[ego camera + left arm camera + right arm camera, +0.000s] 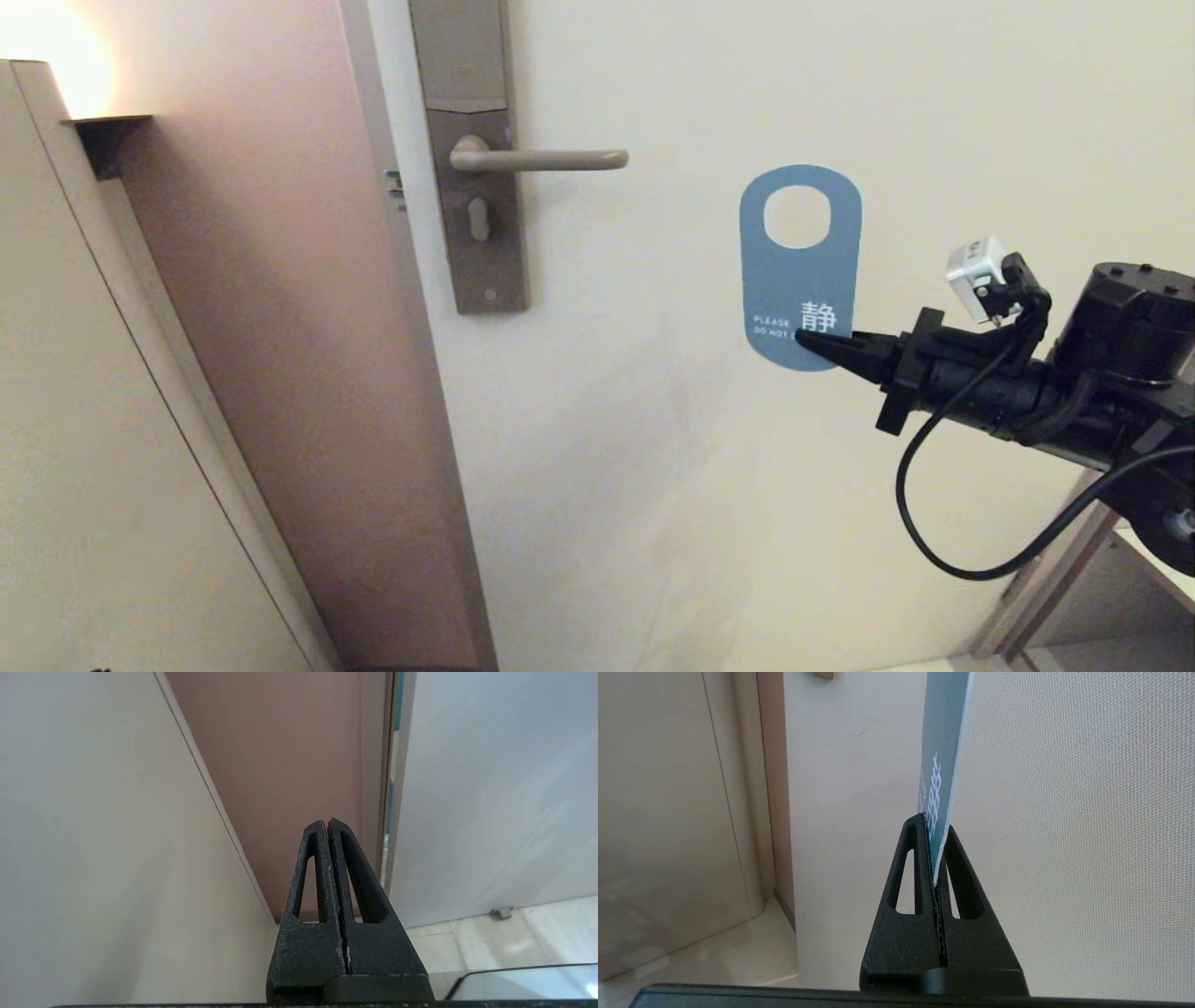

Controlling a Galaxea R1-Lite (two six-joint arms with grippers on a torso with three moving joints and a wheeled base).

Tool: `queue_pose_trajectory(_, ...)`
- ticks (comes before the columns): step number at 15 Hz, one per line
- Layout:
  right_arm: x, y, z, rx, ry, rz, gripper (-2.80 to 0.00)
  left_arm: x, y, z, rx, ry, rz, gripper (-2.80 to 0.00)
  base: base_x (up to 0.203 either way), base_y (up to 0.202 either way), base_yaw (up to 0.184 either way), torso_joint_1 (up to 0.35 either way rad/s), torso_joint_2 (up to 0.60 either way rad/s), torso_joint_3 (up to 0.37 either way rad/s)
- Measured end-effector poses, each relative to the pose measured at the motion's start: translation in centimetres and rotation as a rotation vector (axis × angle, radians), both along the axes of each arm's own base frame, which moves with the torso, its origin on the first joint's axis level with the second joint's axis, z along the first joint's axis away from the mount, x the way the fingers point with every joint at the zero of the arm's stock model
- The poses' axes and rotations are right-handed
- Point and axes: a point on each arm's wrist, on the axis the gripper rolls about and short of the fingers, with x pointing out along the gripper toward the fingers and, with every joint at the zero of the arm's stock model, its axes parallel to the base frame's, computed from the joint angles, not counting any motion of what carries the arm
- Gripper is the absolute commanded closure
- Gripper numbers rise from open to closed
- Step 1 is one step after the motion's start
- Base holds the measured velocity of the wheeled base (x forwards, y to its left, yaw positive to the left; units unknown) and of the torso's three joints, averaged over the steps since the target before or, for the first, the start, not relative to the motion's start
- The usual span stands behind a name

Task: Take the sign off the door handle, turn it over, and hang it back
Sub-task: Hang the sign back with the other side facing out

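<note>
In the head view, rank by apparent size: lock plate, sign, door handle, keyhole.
1. lock plate
2. sign, though nearer the camera, so unsure against the plate
3. door handle
4. keyhole

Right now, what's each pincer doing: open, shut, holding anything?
Left pincer: shut, holding nothing, out of the head view.
Right pincer: shut on the sign's lower end, blue side showing, held right of the bare handle.

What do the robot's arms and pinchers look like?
The right arm is black and chunky, with a black cable looping below it and a small white box on top. The right gripper has two black pointed fingers with long slots cut through them. The left gripper looks the same: black, rough, slotted.
</note>
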Motion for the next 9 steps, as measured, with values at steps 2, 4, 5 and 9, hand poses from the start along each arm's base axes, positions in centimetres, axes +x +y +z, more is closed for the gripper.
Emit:
queue_pose_trajectory(2,0.1,0.0,0.1,0.001,-0.005,0.0,0.0,-0.7,-0.1,-0.4,-0.034,-0.026,0.012,0.0,0.0,0.0,0.0,0.0,0.0,0.0)
queue_pose_trajectory(4,0.3,0.1,0.2,0.005,-0.026,0.0,0.0,-1.0,-0.1,-0.4,-0.034,-0.055,0.019,0.0,0.0,0.0,0.0,0.0,0.0,0.0)
queue_pose_trajectory(5,0.6,0.1,0.2,0.009,-0.047,-0.003,0.0,-1.1,-0.1,-0.4,-0.035,-0.061,0.019,0.0,0.0,0.0,0.0,0.0,0.0,0.0)
queue_pose_trajectory(9,1.7,0.6,0.3,0.026,-0.126,-0.031,0.0,-1.2,-0.1,-0.5,-0.036,-0.06,0.019,0.0,0.0,0.0,0.0,0.0,0.0,0.0)
